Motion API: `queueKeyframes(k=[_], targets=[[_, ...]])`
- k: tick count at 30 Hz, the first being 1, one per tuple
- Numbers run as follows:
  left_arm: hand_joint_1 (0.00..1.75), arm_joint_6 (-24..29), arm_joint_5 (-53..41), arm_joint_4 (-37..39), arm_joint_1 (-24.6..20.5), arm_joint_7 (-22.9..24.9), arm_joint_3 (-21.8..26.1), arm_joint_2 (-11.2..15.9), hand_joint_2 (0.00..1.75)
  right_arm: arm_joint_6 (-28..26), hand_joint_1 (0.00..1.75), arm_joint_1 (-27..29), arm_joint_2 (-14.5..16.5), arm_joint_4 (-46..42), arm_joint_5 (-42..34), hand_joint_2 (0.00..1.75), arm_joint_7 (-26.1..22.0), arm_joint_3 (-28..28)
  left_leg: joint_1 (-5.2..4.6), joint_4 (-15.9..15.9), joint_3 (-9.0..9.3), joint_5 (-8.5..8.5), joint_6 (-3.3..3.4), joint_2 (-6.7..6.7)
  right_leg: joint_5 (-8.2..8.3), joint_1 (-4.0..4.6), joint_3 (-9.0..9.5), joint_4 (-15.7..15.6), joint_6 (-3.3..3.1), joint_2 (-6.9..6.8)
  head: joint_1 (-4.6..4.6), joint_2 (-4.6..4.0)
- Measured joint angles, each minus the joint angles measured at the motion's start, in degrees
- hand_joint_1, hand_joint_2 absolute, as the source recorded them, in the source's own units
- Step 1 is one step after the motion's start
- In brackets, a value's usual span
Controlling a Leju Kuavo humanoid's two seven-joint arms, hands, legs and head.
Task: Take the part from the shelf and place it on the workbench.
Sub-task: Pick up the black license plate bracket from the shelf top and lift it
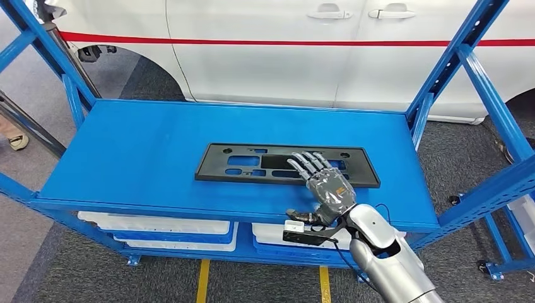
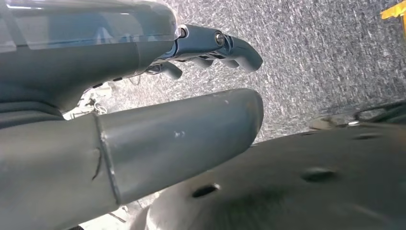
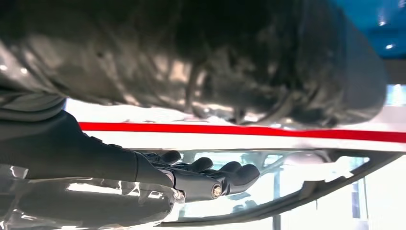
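Observation:
The part is a long, flat black plate (image 1: 252, 165) with several cutouts, lying flat in the middle of the blue shelf top (image 1: 139, 151). My right hand (image 1: 325, 186) reaches in from the front, its fingers stretched out flat over the plate just right of its centre and its thumb near the shelf's front edge. It holds nothing; whether the fingers touch the plate I cannot tell. The right wrist view has the straight fingers (image 3: 210, 176) beside the broad thumb. My left hand (image 2: 143, 96) hangs over grey carpet, fingers loosely apart and empty.
A white car (image 1: 265, 50) with a red stripe stands right behind the shelf. Slanted blue frame posts (image 1: 454, 63) rise at both ends of the shelf. White trays (image 1: 164, 224) sit on the lower level. Grey carpet (image 2: 311, 48) with yellow floor lines lies in front.

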Motion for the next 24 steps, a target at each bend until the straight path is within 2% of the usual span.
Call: queueKeyframes(k=[1,2,3,4,5,9,11,14,16,17,18,20,21,22,24], targets=[[0.0,0.0,-0.1,0.0,0.1,0.0,0.0,0.0,0.0,0.1,0.0,0.0,0.2,0.0,-0.2,1.75,0.0,0.4,0.19,-2.2,0.29,2.4,-0.19,0.05,-0.5,-0.12,0.58,0.1,0.2,0.01,-0.01,0.0],[0.0,0.0,-0.2,0.0,0.2,0.0,0.2,0.0,0.0,0.2,0.0,-0.1,0.4,0.1,-0.5,1.75,0.0,0.9,0.37,-5.9,1.3,5.2,-0.33,0.13,-1.09,-0.24,1.11,0.3,0.5,0.03,0.01,0.0],[0.0,0.0,-0.3,0.0,0.2,0.0,0.3,0.0,0.0,0.4,0.0,-0.2,0.5,0.1,-0.8,1.75,0.1,1.2,0.38,-9.2,2.52,7.18,-0.43,0.18,-1.67,-0.25,1.44,0.6,0.9,0.09,-0.01,0.0],[0.0,-0.1,-0.4,0.0,0.2,0.0,0.5,0.0,0.0,0.6,0.0,-0.4,0.6,0.1,-1.1,1.75,0.1,1.6,0.37,-11.7,3.53,8.16,-0.22,0.19,-2.13,-0.18,1.52,1.0,1.3,0.15,-0.01,0.0],[0.0,-0.1,-0.5,0.0,0.2,0.0,0.7,0.0,0.0,0.8,0.0,-0.5,0.7,0.2,-1.3,1.75,0.2,1.9,0.28,-13.1,4.06,8.28,0.08,0.16,-2.45,-0.07,1.47,1.1,1.65,0.19,0.01,0.0],[0.0,-0.2,-0.7,0.0,0.1,0.0,1.0,0.0,0.0,1.0,0.0,-0.7,1.0,0.1,-1.7,1.75,0.2,2.7,0.19,-13.9,4.67,7.45,1.69,-0.03,-3.13,-0.16,1.69,1.2,2.51,0.14,0.09,0.0],[0.0,-0.2,-0.7,0.0,0.1,0.0,1.0,0.0,0.0,1.0,0.0,-0.7,1.0,0.1,-1.7,1.75,0.2,2.8,0.34,-14.2,4.98,7.43,2.01,-0.02,-3.52,-0.24,1.73,1.5,2.72,0.1,0.13,0.0],[0.0,-0.2,-0.7,0.0,0.1,0.0,1.0,0.0,0.0,1.0,0.0,-0.7,1.0,0.1,-1.7,1.75,0.2,2.8,0.34,-14.2,5.01,7.41,2.04,-0.01,-3.61,-0.25,1.69,1.7,2.74,0.1,0.14,0.0],[0.0,-0.2,-0.7,0.0,0.1,0.0,1.0,0.0,0.0,1.0,0.0,-0.8,1.0,0.1,-1.7,1.75,0.3,2.9,0.34,-14.3,5.17,7.3,2.25,0.02,-4.59,-0.25,0.66,3.8,2.82,0.11,0.14,0.0],[0.0,-0.2,-0.7,0.0,0.1,0.0,1.1,0.0,0.0,1.0,0.0,-0.9,1.0,0.1,-1.7,1.75,0.3,2.9,0.33,-14.3,5.26,7.21,2.42,0.05,-5.64,-0.25,-0.6,6.1,2.91,0.12,0.13,0.0],[0.0,-0.2,-0.7,0.0,0.1,0.0,1.1,0.0,0.0,1.0,0.0,-0.9,1.0,0.2,-1.7,1.75,0.3,3.0,0.25,-14.3,5.58,6.92,2.66,0.02,-6.45,-0.24,-3.41,10.3,2.95,0.13,0.12,0.0],[0.0,0.0,-0.8,0.0,0.1,-0.2,1.3,-0.1,0.0,1.2,0.0,-0.8,1.0,0.4,-1.8,1.75,0.4,3.2,-0.05,-14.3,7.02,5.84,2.76,-0.18,-2.76,0.11,-5.31,9.6,2.17,0.17,0.1,0.0],[0.0,0.0,-0.9,0.0,0.1,-0.3,1.4,-0.2,0.0,1.3,0.0,-0.8,1.0,0.5,-1.8,1.75,0.5,3.3,-0.23,-14.3,7.69,5.28,2.66,-0.32,-0.42,0.36,-5.24,7.3,1.66,0.18,0.11,0.0],[0.0,0.2,-1.0,0.0,0.0,-0.5,1.4,-0.2,0.0,1.5,0.0,-0.9,1.2,0.5,-1.9,1.75,0.5,3.5,-0.4,-14.3,8.08,4.88,2.52,-0.4,1.73,0.48,-3.6,3.0,1.62,0.17,0.08,0.0],[0.0,0.3,-1.1,-0.1,-0.1,-0.8,1.6,-0.3,0.0,2.0,0.0,-0.9,1.5,0.6,-1.8,1.75,0.9,4.0,-0.5,-14.2,8.0,4.64,2.4,-0.38,1.46,0.55,-3.06,1.6,2.16,0.24,0.09,0.0]])
